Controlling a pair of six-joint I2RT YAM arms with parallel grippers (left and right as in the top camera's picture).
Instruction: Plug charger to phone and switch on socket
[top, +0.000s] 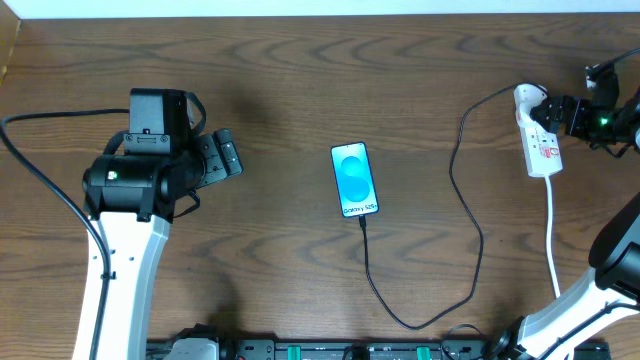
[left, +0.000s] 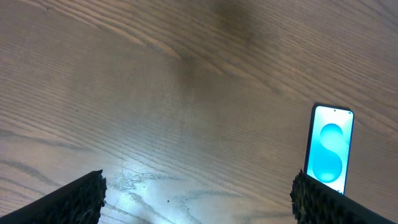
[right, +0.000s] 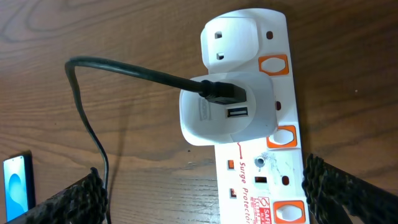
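Wood-grain brown surface (top: 300, 70) noted under all items. The phone (top: 355, 180) is seen lying flat at the centre, screen lit blue-cyan. The charger (top: 470, 215) is traced from the phone's near end, through a loop toward the near edge, then far and right to the socket (top: 541, 140) at the far right. At the phone, the connector tip appears seated, though the joint is too small to be confirmed. At the other end, the black USB connector is seen pushed into a white adapter (right: 227, 112) mounted on the socket. The phone connection is judged done. The orange rocker switches (right: 274, 65) are visible, but their on or off position cannot be read; switching on is judged to be the step left. The right gripper (right: 202, 180) is held over the socket, jaws wide, one to each side of the strip, nothing gripped. The left gripper (top: 232, 156) is parked left of the phone, well apart, jaws wide and empty.
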